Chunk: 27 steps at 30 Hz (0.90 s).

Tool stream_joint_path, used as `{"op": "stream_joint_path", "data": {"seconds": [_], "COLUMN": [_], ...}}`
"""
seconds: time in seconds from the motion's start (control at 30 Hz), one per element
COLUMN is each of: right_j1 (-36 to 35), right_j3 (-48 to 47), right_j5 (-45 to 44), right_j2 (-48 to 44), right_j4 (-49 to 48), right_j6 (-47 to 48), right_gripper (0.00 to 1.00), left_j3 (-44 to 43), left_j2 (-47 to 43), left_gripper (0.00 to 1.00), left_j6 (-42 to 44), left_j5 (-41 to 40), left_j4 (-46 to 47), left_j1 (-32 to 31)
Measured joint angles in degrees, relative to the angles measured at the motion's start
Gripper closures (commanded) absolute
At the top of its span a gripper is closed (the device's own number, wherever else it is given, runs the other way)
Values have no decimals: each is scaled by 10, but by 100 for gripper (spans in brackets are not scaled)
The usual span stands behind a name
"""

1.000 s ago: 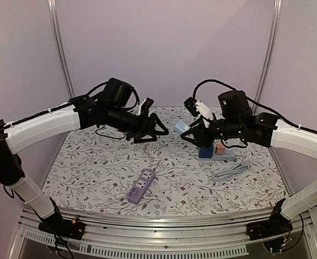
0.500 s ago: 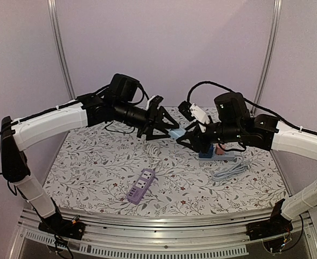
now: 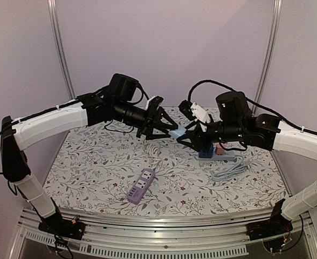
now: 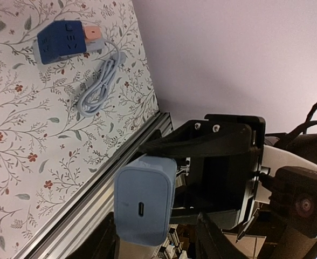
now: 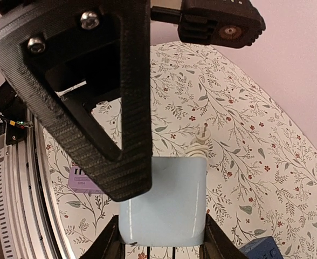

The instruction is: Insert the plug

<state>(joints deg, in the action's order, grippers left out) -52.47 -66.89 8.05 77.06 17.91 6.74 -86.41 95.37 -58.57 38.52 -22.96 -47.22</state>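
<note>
1. Starting nearest the arm bases, you have a purple power strip [image 3: 141, 185] lying flat on the flowered desk [image 3: 88, 167], below the left pincer [image 3: 167, 130] and on its near side.
2. A white cord [image 3: 154, 152] runs from that strip's far end up the desk and passes under the left pincer.
3. Below the right pincer [image 3: 185, 137] and off to its right, a loosely coiled pale cable [image 3: 228, 171] lies on the desk.
4. Just beyond the coil sits a grey strip [image 3: 229, 156]. It carries a dark blue cube socket [image 3: 205, 152] with a pink block [image 3: 220, 149] beside it, underneath the right pincer.
5. Above the desk the two pincers meet tip to tip, with the pale blue plug [image 3: 176, 133] between them, clear of the desk.
6. Your right pincer is clamped on the plug, one finger on each side of its body, as the right wrist view shows.
7. Your left pincer stands narrow around the plug's other end. You cannot tell whether its fingers press on it.
8. The plug's small oval port faces the left wrist camera.
</note>
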Motion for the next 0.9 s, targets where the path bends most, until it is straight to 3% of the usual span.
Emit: {"op": "stream_joint_path", "data": {"seconds": [0.4,0.9], "right_j1": [-1,-2], "right_j3": [3,8], "right_j5": [7,27], "right_j2": [-5,-5], "right_j4": [-17,-30], "right_j6": [2,24], "right_gripper": [100,100], "left_j3": [0,2], "left_j2": [14,14], "left_gripper": [38,59], "left_j6": [0,-5], "left_j5": [26,33], "left_j4": [13,17], "left_j1": [6,10]}}
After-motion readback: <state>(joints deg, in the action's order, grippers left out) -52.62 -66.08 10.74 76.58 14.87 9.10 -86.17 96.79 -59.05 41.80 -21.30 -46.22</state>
